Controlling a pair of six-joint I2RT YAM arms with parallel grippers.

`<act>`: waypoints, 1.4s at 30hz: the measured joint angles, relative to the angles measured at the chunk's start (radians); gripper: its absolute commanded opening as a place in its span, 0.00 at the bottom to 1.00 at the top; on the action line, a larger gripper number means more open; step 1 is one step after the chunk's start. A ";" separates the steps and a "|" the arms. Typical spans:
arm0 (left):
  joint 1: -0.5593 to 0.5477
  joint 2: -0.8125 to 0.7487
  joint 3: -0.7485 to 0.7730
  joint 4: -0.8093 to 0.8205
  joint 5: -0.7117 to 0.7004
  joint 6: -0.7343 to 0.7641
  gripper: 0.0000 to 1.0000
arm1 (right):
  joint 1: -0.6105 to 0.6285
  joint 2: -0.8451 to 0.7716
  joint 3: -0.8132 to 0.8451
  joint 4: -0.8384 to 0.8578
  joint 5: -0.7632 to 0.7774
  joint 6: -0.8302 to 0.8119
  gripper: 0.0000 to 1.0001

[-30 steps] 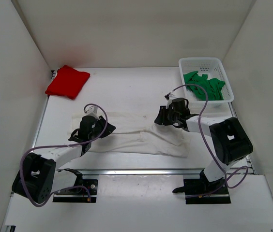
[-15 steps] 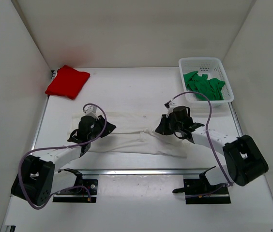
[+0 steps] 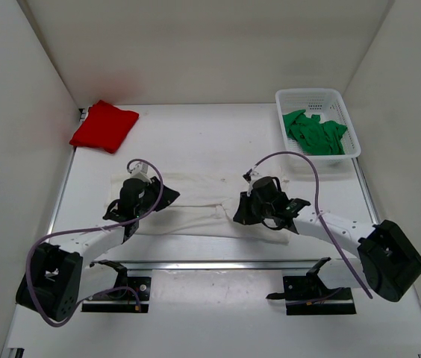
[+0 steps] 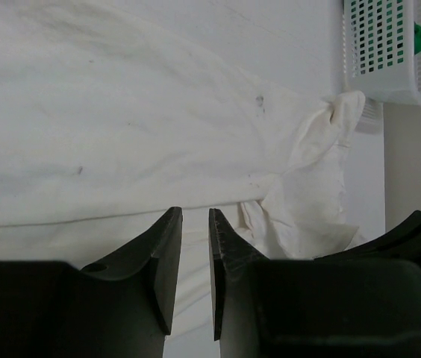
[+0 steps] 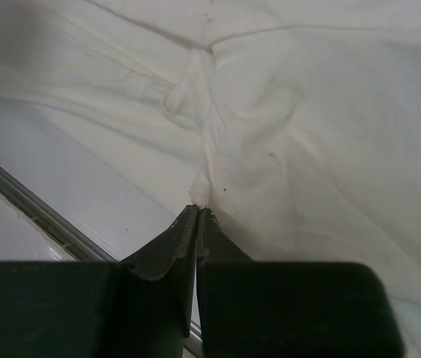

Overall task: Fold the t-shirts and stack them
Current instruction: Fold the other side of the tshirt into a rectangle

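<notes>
The off-white t-shirt (image 3: 195, 203) lies spread across the middle of the table, partly folded lengthwise. My left gripper (image 3: 139, 200) hovers above its left part. In the left wrist view the jaws (image 4: 195, 216) stand a narrow gap apart with nothing held between them. My right gripper (image 3: 242, 215) is at the shirt's right part. In the right wrist view it (image 5: 198, 209) is shut on a pinched edge of the cloth (image 5: 307, 112). The red t-shirt (image 3: 104, 125) lies folded at the far left. The green t-shirt (image 3: 315, 133) lies crumpled in the basket.
A white mesh basket (image 3: 309, 95) stands at the far right and also shows in the left wrist view (image 4: 390, 82). White walls close in the left, right and back. A metal rail (image 3: 218, 264) runs along the table's near edge, close to my right gripper.
My right gripper has moved toward the near edge and a little left, dragging the shirt's right part with it. My left gripper has barely moved.
</notes>
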State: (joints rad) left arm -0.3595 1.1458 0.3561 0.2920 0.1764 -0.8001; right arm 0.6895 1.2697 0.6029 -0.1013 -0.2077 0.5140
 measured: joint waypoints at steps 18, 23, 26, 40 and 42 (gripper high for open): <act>0.033 -0.011 0.079 0.008 0.020 -0.017 0.32 | 0.074 -0.040 -0.041 0.034 -0.024 0.137 0.17; 0.040 0.053 0.079 0.039 0.023 -0.035 0.32 | -0.124 -0.188 -0.103 0.057 -0.013 0.122 0.00; 0.063 0.129 0.091 0.059 0.040 -0.056 0.32 | -0.280 -0.162 -0.115 0.096 0.002 0.106 0.00; 0.468 0.462 0.113 0.240 0.191 -0.256 0.30 | -0.541 0.188 -0.033 0.226 0.142 -0.003 0.05; 0.531 0.504 0.087 0.283 0.217 -0.296 0.30 | -0.552 0.175 -0.060 0.229 0.137 -0.002 0.05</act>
State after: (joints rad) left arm 0.1715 1.6493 0.4435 0.5755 0.3931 -1.0958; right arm 0.1371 1.4452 0.5434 0.1276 -0.0708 0.5121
